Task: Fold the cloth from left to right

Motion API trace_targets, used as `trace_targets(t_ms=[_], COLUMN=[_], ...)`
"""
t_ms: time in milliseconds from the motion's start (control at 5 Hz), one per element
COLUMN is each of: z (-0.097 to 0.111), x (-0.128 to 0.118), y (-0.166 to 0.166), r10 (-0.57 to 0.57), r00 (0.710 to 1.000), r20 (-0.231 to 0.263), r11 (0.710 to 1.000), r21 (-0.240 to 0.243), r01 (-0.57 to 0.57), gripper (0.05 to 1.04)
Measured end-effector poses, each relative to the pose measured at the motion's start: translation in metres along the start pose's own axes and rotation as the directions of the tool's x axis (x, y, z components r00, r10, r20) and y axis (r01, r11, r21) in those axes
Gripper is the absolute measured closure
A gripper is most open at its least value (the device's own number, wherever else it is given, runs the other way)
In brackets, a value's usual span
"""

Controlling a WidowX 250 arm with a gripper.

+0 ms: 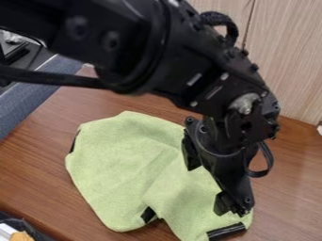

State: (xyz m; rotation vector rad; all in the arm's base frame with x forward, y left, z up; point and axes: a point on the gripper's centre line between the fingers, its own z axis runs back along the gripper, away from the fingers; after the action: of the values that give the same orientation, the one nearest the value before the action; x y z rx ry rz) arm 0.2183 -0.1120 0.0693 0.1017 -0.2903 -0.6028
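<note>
The cloth (125, 162) lay creased but mostly spread on the desk (37, 164), the left-to-right fold apparently all left to do. The fingers (190, 153) stood wide over its right side.

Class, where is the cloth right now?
In the camera view, the cloth lies on the table at lower centre, its right part beneath the gripper.

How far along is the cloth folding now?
Nothing looks done yet: the green cloth lies rumpled, creased near its middle, its left part not laid over the right. Nothing seems in hand; the open gripper is at its right side. Left to do: probably the whole fold.
</note>
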Motion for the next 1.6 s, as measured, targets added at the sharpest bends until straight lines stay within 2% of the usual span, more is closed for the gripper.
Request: trace_targets(t_ms=[200,400,600,800,1000,1200,1400,1600], z=[-0.004,-0.011,-0.014,-0.021,-0.033,-0.049,-0.066,-0.081], x=[-0.003,-0.015,-0.023,-0.04,-0.066,-0.092,-0.115,-0.13], y=[-0.001,0.033,0.063,0.097,0.13,0.158,0.181,0.192], r10=[-0.001,0.09,0.148,0.264,0.409,0.506,0.588,0.621], r00=[1.0,0.995,0.988,0.963,0.91,0.855,0.797,0.765], r20=[-0.019,-0.045,-0.047,-0.062,-0.073,-0.115,-0.136,-0.172], r11=[1.0,0.996,0.989,0.964,0.913,0.862,0.809,0.782], r21=[-0.005,0.007,0.034,0.04,0.04,0.059,0.07,0.07], r01=[0.0,-0.09,-0.146,-0.261,-0.407,-0.503,-0.584,-0.619], gripper=[0.083,0.083,0.083,0.083,0.083,0.083,0.083,0.083])
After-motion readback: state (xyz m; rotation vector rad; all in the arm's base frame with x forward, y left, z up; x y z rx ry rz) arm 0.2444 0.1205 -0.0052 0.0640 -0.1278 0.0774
